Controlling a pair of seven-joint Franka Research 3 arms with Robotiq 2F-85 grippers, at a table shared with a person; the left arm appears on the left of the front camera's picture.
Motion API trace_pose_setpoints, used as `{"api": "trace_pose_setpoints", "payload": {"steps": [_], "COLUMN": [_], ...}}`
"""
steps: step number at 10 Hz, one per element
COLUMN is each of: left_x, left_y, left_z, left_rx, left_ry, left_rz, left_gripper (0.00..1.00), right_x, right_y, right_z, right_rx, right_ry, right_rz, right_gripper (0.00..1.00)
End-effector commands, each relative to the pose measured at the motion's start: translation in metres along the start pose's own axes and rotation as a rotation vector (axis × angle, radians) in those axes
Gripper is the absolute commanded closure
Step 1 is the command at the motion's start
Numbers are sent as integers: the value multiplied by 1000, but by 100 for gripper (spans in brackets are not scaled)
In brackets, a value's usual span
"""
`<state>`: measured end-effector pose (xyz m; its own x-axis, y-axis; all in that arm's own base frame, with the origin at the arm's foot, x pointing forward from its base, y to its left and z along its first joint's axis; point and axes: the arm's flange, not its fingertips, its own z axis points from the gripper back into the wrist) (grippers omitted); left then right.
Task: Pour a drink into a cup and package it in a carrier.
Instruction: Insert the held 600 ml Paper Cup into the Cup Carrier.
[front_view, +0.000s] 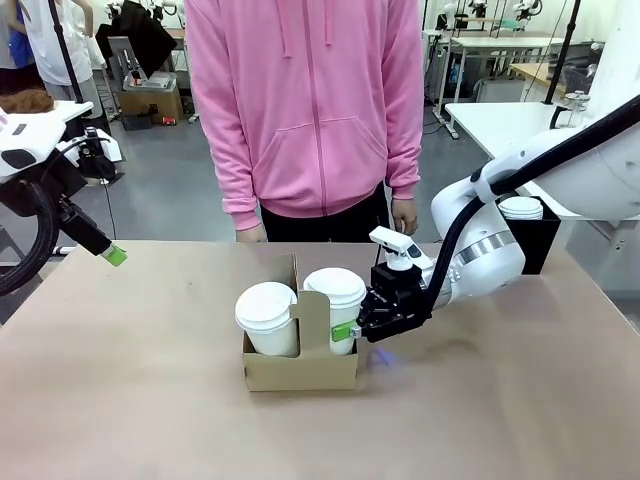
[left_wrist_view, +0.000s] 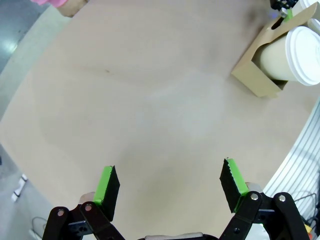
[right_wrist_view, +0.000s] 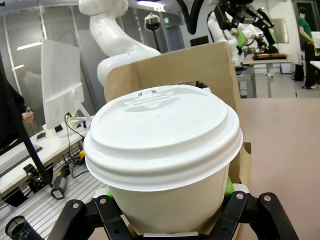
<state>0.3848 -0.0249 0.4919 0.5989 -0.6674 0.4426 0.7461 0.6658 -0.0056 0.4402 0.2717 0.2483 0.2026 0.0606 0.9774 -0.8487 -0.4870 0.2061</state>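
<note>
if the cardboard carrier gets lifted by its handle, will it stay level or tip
The carrier will probably hang fairly level, since a lidded cup sits on each side of its central handle. The thin cardboard may flex. The right hand is closed on the right cup, so lifting now would likely tilt it.

two lidded cups (front_view: 267, 315), one carrier (front_view: 300, 368)

We see a matt brown cardboard carrier (front_view: 300, 368) holding paper cups (front_view: 268, 320) with smooth white plastic lids (right_wrist_view: 162, 132), on a matt tan table (front_view: 140, 400).
</note>
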Motion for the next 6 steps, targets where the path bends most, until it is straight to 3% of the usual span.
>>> {"api": "trace_pose_setpoints", "payload": {"steps": [1,2,3,6], "left_x": [0,0,0,0], "left_y": [0,0,0,0], "left_z": [0,0,0,0], "left_rx": [1,1,1,1], "left_ry": [-5,-5,-5,-5], "left_rz": [-5,-5,-5,-5], "left_gripper": [0,0,0,0], "right_x": [-2,-3,-2,5], "right_y": [-6,-5,-5,-2], "right_z": [3,4,6,12], "right_rx": [25,22,8,-15], "right_ry": [24,30,67,127], "right_rz": [42,41,62,96], "right_gripper": [19,19,0,0]}}
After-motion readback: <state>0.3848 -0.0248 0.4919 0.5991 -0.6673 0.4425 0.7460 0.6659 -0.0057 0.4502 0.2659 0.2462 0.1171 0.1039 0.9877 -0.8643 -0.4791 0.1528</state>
